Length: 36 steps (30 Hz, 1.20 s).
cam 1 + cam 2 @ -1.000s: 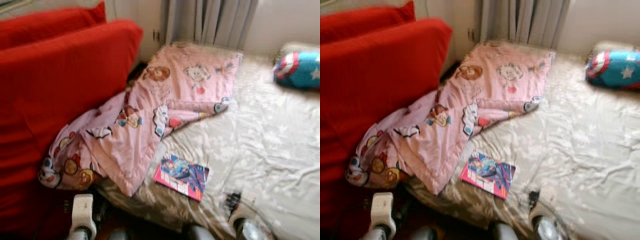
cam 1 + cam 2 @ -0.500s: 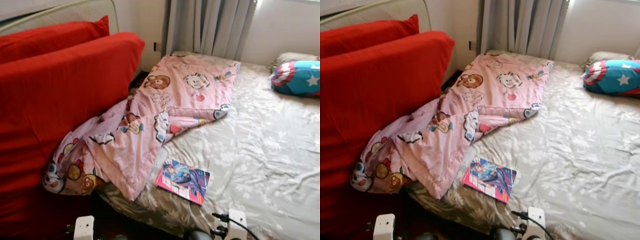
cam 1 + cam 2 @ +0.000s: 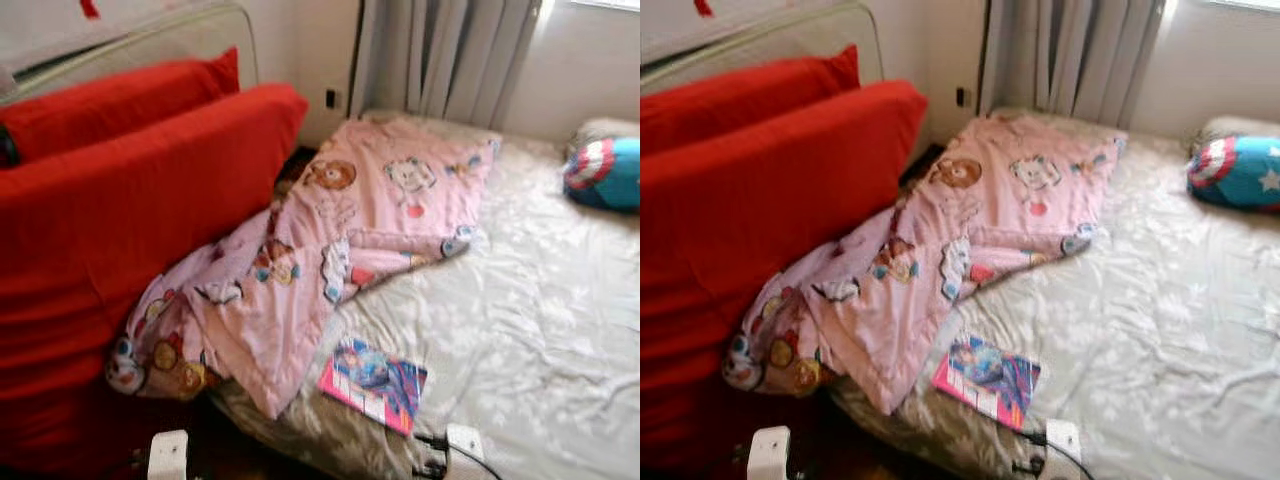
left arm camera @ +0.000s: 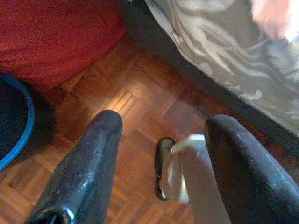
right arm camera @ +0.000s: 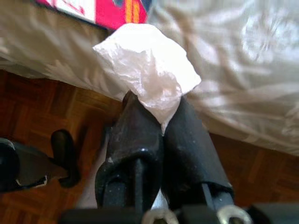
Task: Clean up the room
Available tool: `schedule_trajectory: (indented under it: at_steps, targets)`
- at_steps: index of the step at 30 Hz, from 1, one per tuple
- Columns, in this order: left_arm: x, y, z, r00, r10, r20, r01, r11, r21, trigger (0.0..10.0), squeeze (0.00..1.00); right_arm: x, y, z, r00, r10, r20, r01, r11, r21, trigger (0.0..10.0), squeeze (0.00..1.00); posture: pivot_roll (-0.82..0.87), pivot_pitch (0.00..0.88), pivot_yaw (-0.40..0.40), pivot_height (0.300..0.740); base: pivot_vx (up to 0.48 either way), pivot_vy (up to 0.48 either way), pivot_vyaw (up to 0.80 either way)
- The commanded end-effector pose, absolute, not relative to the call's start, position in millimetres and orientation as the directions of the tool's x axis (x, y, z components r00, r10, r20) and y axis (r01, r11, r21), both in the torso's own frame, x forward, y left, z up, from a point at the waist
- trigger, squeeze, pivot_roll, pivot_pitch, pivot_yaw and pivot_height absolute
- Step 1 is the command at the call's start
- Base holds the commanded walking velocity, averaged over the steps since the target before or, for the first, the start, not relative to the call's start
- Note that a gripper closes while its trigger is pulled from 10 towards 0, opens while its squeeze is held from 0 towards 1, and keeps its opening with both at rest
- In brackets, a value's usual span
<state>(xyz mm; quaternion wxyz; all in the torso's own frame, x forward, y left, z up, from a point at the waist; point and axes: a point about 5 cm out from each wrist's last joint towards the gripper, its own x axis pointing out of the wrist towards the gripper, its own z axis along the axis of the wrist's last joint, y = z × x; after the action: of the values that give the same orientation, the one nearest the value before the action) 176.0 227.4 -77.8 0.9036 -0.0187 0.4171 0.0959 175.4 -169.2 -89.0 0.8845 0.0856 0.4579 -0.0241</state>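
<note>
Left gripper (image 4: 159,154) open, empty, over parquet floor (image 4: 140,107). Pink cartoon-print blanket (image 3: 330,250) rumpled, colourful book (image 3: 373,384) on bed: untidied. Right gripper (image 5: 156,126) pinches crumpled white tissue (image 5: 147,67), not yet binned.

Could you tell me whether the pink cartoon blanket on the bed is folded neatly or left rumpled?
Rumpled: the pink blanket lies bunched in uneven folds, one end spilling off the bed against the red cushion.

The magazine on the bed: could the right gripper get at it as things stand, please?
Probably not: the right gripper is shut on a crumpled tissue, though the magazine lies uncovered near the bed's edge.
</note>
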Motion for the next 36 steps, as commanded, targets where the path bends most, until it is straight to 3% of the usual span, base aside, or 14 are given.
schedule_trajectory:
  at_steps: [1,20,36]
  targets:
    - [176,227,-78,0.620,0.161,-0.768,-0.180,0.982,0.060,10.0,0.00,179,-169,-87,0.593,0.038,-0.804,0.119,0.984,0.134,10.0,0.00,0.06,0.000,-0.062,0.740,0.000,0.000,0.00]
    - [162,235,-83,0.577,0.153,-0.802,-0.145,0.986,0.083,10.0,0.00,181,-166,-87,0.590,0.043,-0.806,0.064,0.993,0.099,10.0,0.00,0.04,0.000,-0.033,0.740,0.000,0.000,0.04]
    - [160,236,-84,0.573,0.164,-0.803,-0.147,0.984,0.096,10.0,0.00,179,-161,-88,0.574,0.081,-0.815,-0.039,0.997,0.072,10.0,0.00,0.05,0.000,-0.036,0.740,0.000,0.000,0.79]
